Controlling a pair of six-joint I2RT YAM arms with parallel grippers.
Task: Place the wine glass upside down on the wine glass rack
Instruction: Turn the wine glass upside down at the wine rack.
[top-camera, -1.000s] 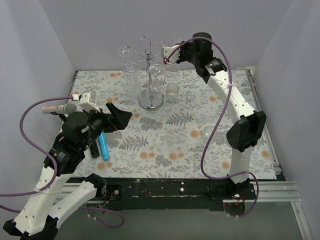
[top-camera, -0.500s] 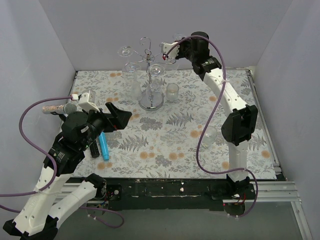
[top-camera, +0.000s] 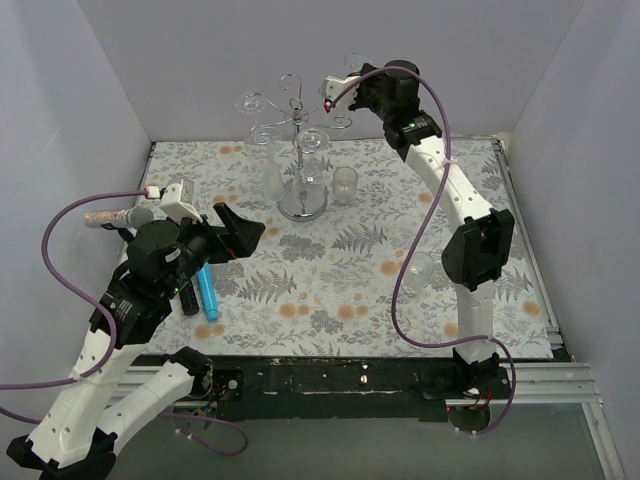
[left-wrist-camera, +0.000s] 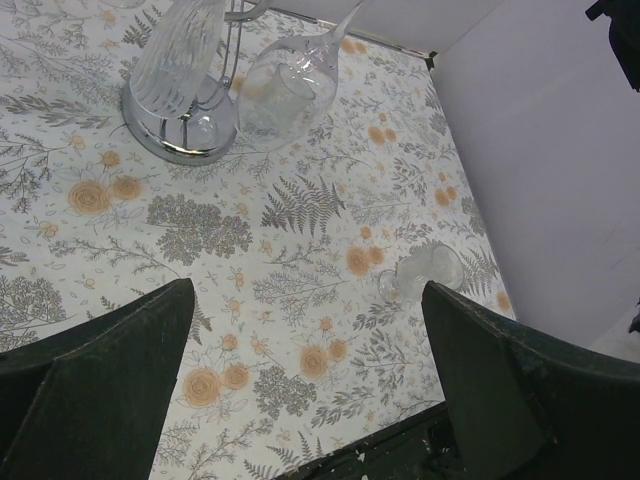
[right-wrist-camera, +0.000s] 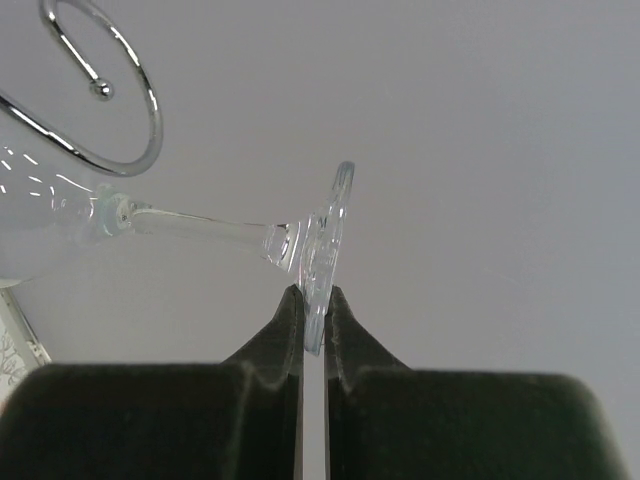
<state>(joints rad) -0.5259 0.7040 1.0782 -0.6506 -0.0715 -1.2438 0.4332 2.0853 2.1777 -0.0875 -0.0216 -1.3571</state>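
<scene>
My right gripper (right-wrist-camera: 312, 322) is pinched tight on the thin round foot of the wine glass (right-wrist-camera: 225, 235), one dark finger on each face of the disc. The stem runs off to the left in the right wrist view. The bowl is cut off at the frame edge, so I only get a pale blur of it. A curled arm of the wine glass rack (top-camera: 303, 209) loops just above the point where stem meets bowl. I cannot tell whether wire and glass touch there, or whether the stem sits inside the curl. In the overhead view the held glass is nearly invisible against the grey back wall, high beside the rack's top. I make out only a faint outline next to the gripper.

My left gripper (left-wrist-camera: 305, 290) hangs over the near left of the floral cloth (top-camera: 330, 270) with its fingers spread wide and nothing between them. Its own fingers block the lower corners of the left wrist view.

Over the rack's mirrored base, a ribbed glass (left-wrist-camera: 185, 45) and a stemmed glass (left-wrist-camera: 290, 85) show in the left wrist view. Their tops are cropped, so I cannot see how they hook on. A small tumbler (top-camera: 345, 183) stands just right of the base. A fallen glass (left-wrist-camera: 425, 270) lies on its side on the cloth, well apart from the rack. A blue tube (top-camera: 208, 292) lies on the cloth, partly covered by the left arm.
</scene>
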